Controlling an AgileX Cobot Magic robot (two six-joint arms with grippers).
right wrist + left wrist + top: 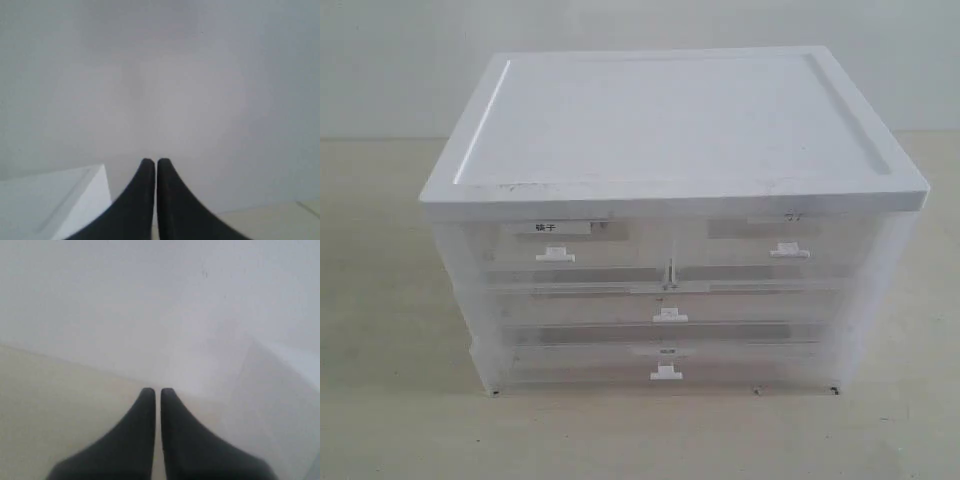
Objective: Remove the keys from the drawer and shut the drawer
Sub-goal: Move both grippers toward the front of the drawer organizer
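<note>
Labelled drawer (pixel 577 243) is seen shut, upper left in the cabinet (pixel 670 120) on the counter (pixel 380 300); keys cannot be made out. Left gripper (pixel 158 390) and right gripper (pixel 152 161) are pressed closed, nothing held

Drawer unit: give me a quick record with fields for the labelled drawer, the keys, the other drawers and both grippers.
drawer unit: white top, stands on the table
labelled drawer: top row, left half, shut
keys: not visible
other drawers: all look shut
left gripper: shut, holding nothing
right gripper: shut, holding nothing
</note>
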